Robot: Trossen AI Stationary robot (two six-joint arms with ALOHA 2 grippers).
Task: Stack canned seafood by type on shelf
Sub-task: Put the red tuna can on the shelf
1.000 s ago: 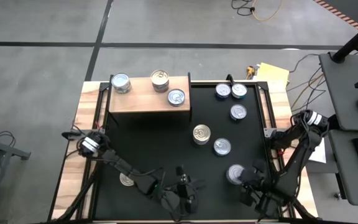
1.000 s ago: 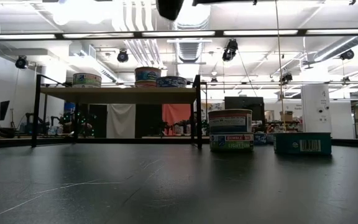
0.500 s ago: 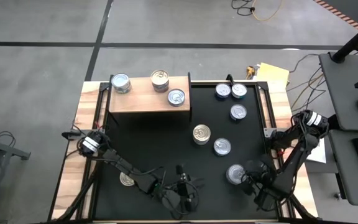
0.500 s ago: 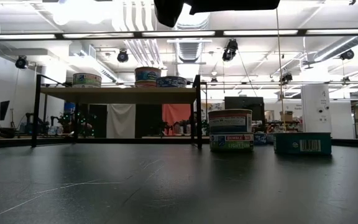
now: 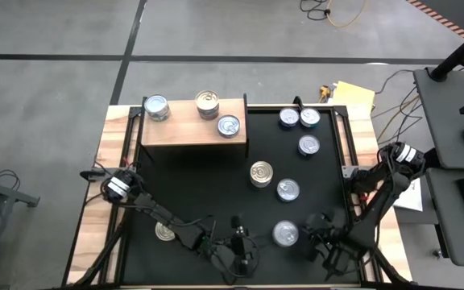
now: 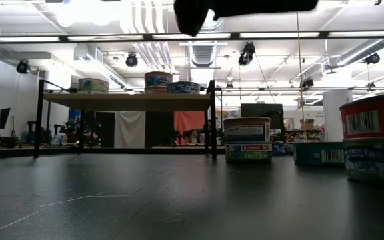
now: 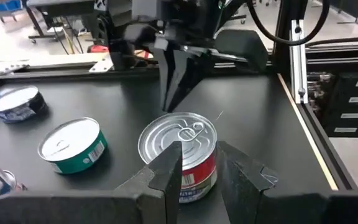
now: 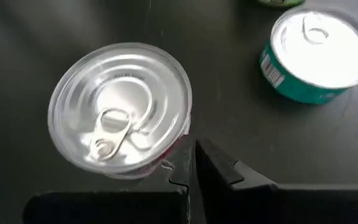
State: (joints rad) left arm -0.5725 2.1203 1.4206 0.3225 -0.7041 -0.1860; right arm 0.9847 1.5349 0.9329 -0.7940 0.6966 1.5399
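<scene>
The right gripper [image 5: 319, 242], fingers pressed together and empty, sits beside a silver-topped red-sided can [image 5: 285, 234] near the counter's [image 5: 208, 193] front edge. The left gripper [image 5: 240, 256], slightly parted, holds nothing just short of that can. Four cans rest on the shelf [image 5: 185, 129]; another [image 5: 164, 233] is half hidden under the left arm.

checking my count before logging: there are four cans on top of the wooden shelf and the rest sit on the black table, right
Right. The views show four cans on the wooden shelf: one at its far left corner, a gold-topped one stacked on another and one near the right edge. The rest do sit on the black table.
</scene>
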